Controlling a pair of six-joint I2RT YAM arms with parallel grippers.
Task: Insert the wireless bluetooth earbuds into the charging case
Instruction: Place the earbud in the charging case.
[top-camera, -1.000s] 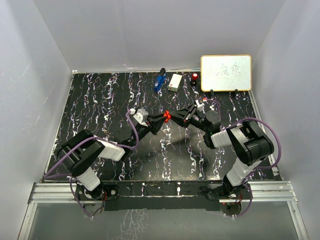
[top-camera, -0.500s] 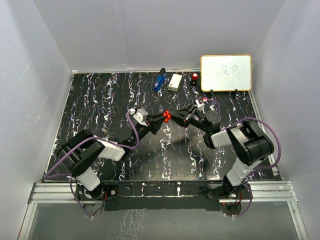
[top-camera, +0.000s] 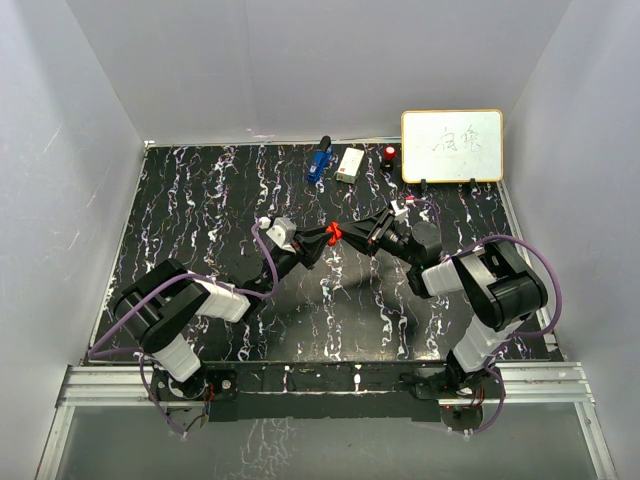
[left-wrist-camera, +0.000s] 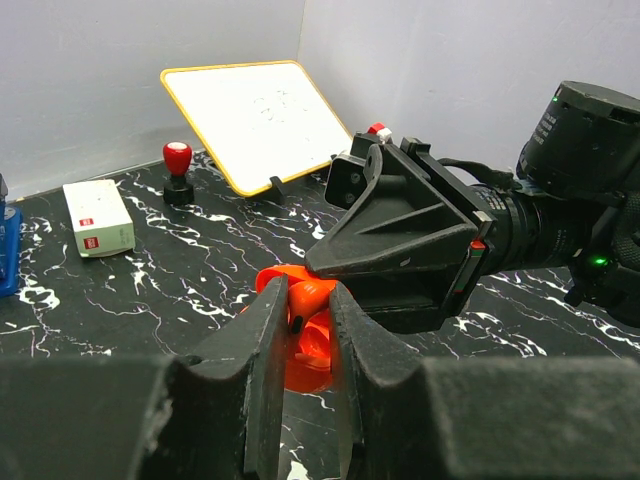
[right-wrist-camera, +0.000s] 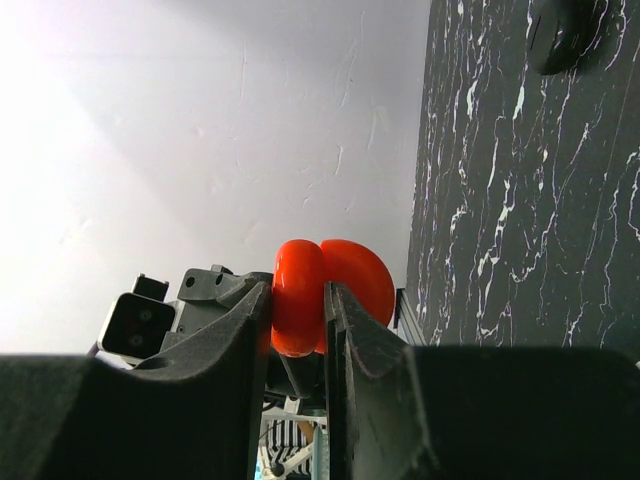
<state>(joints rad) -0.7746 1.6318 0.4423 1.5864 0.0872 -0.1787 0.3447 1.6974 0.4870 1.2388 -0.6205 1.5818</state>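
Observation:
Both grippers meet above the middle of the table. My right gripper (right-wrist-camera: 298, 300) is shut on the red charging case (right-wrist-camera: 296, 292), gripping its round base while the open lid (right-wrist-camera: 362, 272) stands beside it. My left gripper (left-wrist-camera: 308, 292) is shut on a tiny red-and-black earbud (left-wrist-camera: 306, 298), held just over the open case (left-wrist-camera: 305, 365). In the top view the case (top-camera: 333, 232) shows as a red spot between the left gripper (top-camera: 320, 238) and the right gripper (top-camera: 352, 238). The inside of the case is mostly hidden by the fingers.
A whiteboard (top-camera: 452, 146) leans at the back right. Near it stand a red-topped stamp (top-camera: 389, 154), a white box (top-camera: 350, 164) and a blue object (top-camera: 319, 163).

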